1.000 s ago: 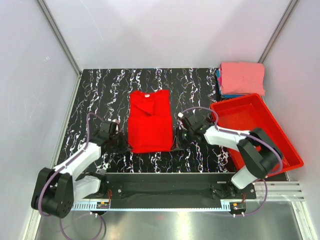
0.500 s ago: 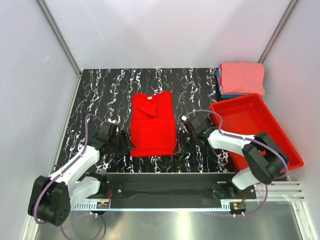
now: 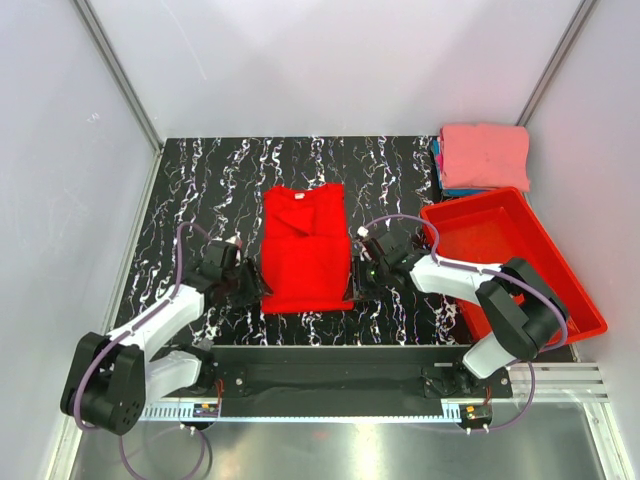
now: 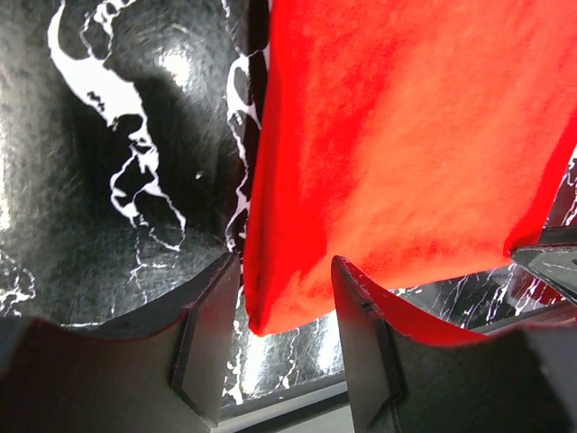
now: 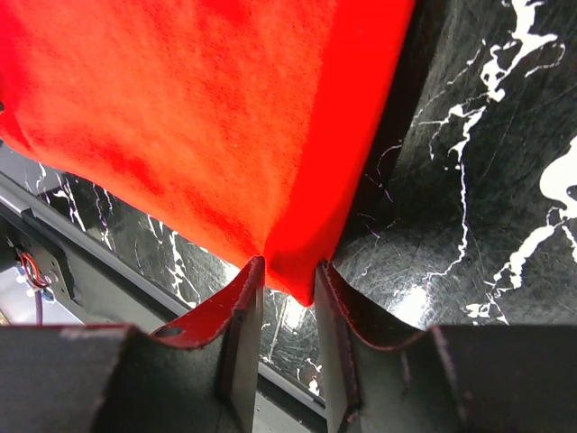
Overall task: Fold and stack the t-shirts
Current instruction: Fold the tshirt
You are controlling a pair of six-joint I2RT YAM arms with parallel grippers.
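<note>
The red shirt [image 3: 305, 258] lies partly folded in the middle of the top view. The left gripper [image 4: 284, 266] and right gripper [image 5: 288, 264] sit at its bottom corners, fingers apart, not squeezing. Next, I think they must pinch the corners and pull it straight.

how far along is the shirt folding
Done: a pink shirt lies folded on blue ones at the far right corner. In hand: the red shirt lies part-folded mid-table, both arms' jaws open around its near corners. To do: finish folding it and put it on the stack.
</note>
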